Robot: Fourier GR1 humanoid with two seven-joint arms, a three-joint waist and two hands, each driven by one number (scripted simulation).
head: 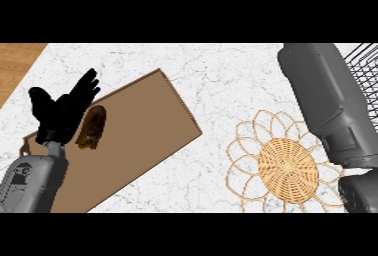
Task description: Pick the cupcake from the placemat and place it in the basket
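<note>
At the left of the frame the robot's left hand [63, 110] stands with its black fingers straight and spread, holding nothing, over the flat brown rectangular board [136, 145] lying on the white marbled counter [221, 70]. Just beside that hand, on the board, sits a small brown ridged cupcake-like item [91, 127]. At lower right lies a round woven wicker placemat with looped petal edging [284, 165]. Along the right edge a grey forearm [328, 100] runs down; its hand is hidden, so I cannot tell its state. A black wire basket [365, 60] shows at upper right.
</note>
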